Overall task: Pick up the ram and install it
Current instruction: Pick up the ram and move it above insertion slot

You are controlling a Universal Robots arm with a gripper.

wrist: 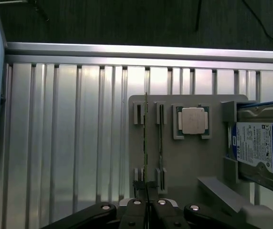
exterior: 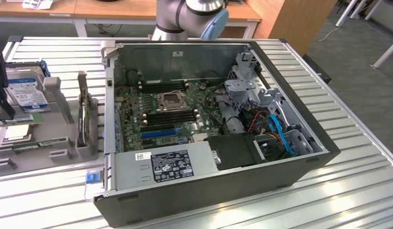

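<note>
Plainly, the gripper (wrist: pixel 148 204) was clenched on the ram (wrist: pixel 146 143), its two dark fingers (wrist: pixel 135 212) closed against the thin green stick, which showed edge-on in the wrist view. The ram hung in the air above a slot of the grey holder (wrist: pixel 189 162), just beside a second, parallel slot. On the same holder the square silver processor chip (wrist: pixel 194 120) lay in its own recess, and the blue-labelled hard drive (wrist: pixel 258 148) sat beyond it. The holder rested on the ribbed metal table (wrist: pixel 69 143). In the exterior view the open computer case (exterior: pixel 215 191) lay on that table just beside the holder, toward the exterior view's right, its motherboard (exterior: pixel 203 125) exposed, with black memory slots (exterior: pixel 174 115) flanking the processor socket (exterior: pixel 169 100).
</note>
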